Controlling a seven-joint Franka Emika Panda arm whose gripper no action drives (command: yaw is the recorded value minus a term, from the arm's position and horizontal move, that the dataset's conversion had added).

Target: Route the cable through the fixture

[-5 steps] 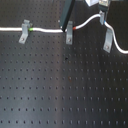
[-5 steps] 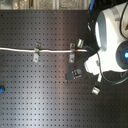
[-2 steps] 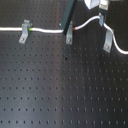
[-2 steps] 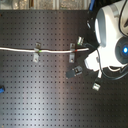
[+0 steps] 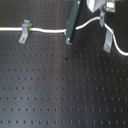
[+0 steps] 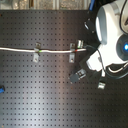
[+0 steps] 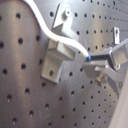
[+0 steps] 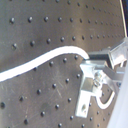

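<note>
While the gripper is being shown closed on the cable in the first wrist view, the cord is being led over a clip just beside the fingers; in the first exterior view the cable is being carried across the board through another clip, a green band sitting there.

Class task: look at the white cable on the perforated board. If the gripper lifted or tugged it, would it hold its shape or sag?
The cable probably sags: it already bends in loose curves between the metal clips in the first exterior view. It looks thin, so likely light. Threaded through those clips, a tug would probably slide it rather than lift it free.
</note>
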